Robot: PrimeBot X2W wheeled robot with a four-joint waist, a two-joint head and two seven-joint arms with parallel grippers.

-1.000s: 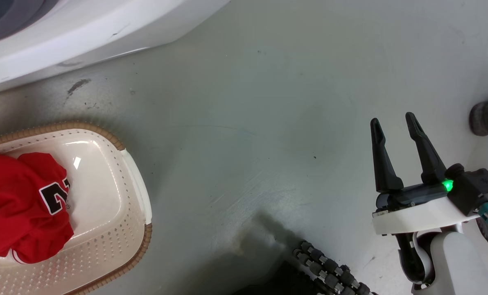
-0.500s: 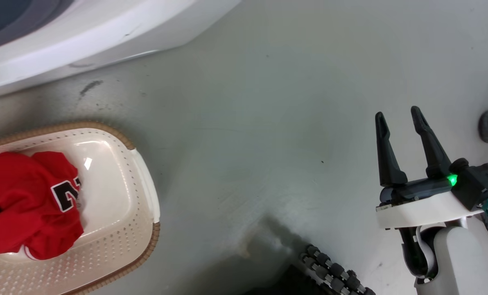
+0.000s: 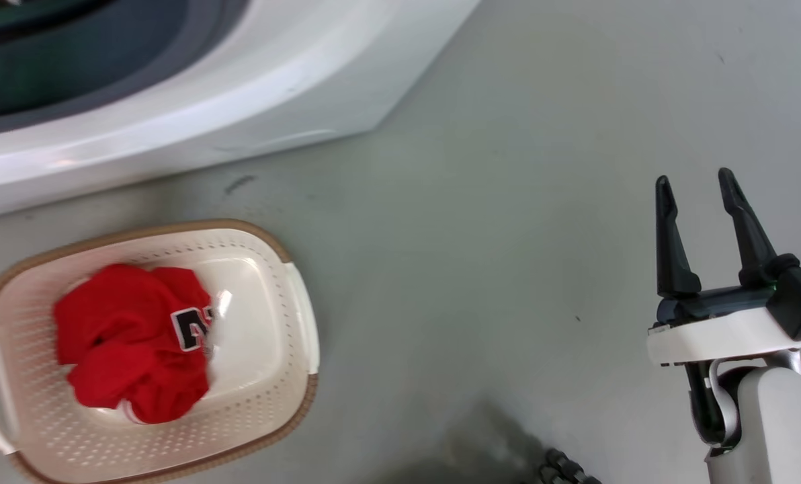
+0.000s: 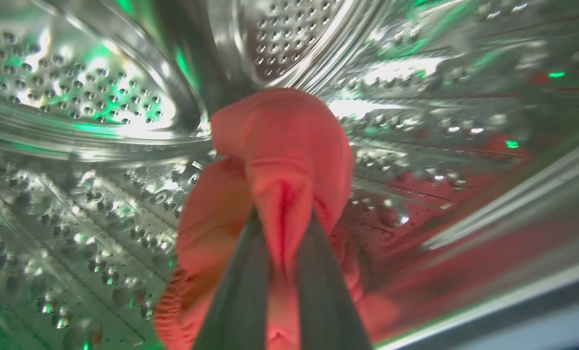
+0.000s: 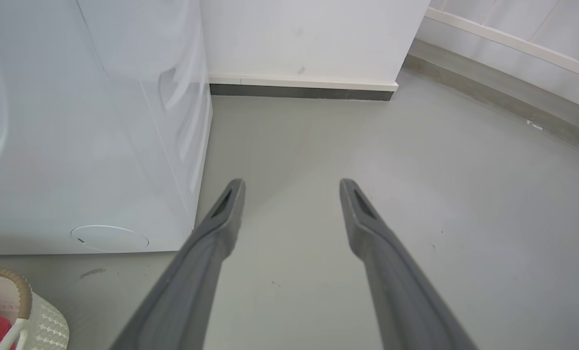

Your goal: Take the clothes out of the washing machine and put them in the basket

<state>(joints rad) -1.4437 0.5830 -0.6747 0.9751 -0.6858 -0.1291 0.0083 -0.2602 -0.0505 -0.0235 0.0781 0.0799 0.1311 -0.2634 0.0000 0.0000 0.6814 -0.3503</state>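
Grey floor [image 3: 494,255] carries the cream basket [image 3: 266,396], just in front of the white washing machine [image 3: 273,87]. A crumpled numbered red garment [image 3: 125,336] lies in it. Inside the steel drum [image 4: 76,102], the left tool [image 4: 283,216] is clenched on a second red garment [image 4: 280,136]. The right tool [image 3: 693,178] hangs released over the floor, well apart from the basket.

Numbered red shirt [image 3: 132,343] bunched in cream basket [image 3: 300,296], head view 8 o'clock; white washing machine [image 3: 239,114] at 11. Second red garment [image 4: 280,146] in steel drum [image 4: 76,97], pinched by my left fingers [image 4: 243,287].
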